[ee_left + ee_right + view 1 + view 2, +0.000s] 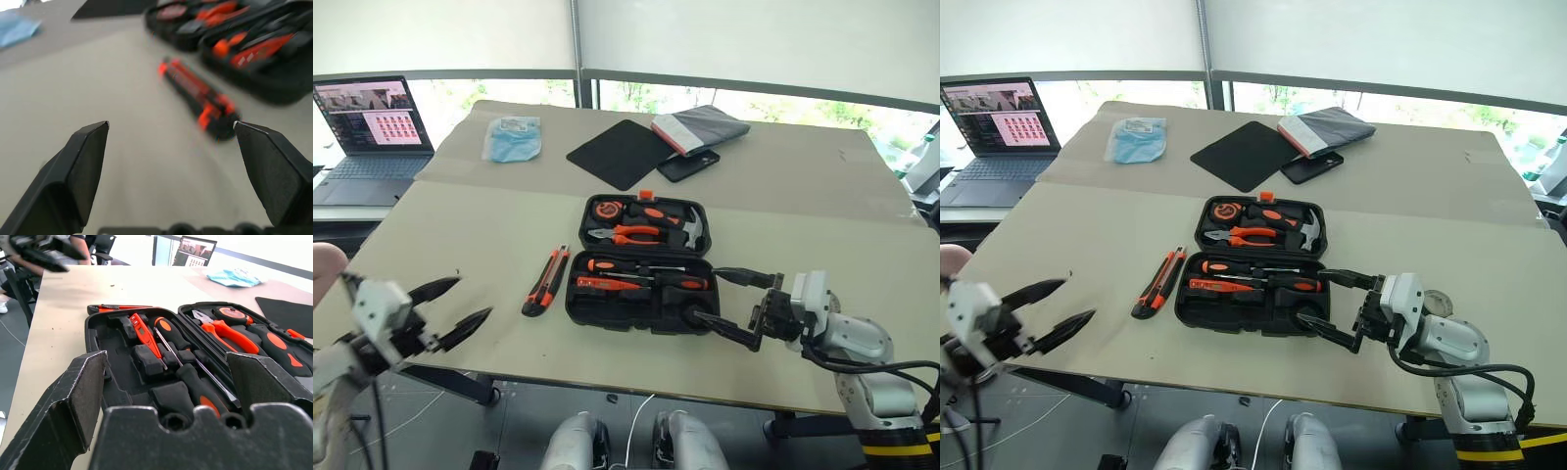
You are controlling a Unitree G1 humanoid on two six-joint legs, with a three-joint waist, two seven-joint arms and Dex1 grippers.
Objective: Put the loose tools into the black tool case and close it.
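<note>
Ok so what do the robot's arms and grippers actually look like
Both arms are pale grey-white casing. The right gripper and left gripper each carry two black, tapered, pointed fingers on a white wrist block. Black cables loop around the right forearm, which shows a yellow-and-black striped band lower down.

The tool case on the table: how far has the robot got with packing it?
Done: both screwdrivers and the orange tester lie in the open tool case. In hand: nothing; left gripper and right gripper are open. Left: the utility knife beside the case, then closing the lid.
</note>
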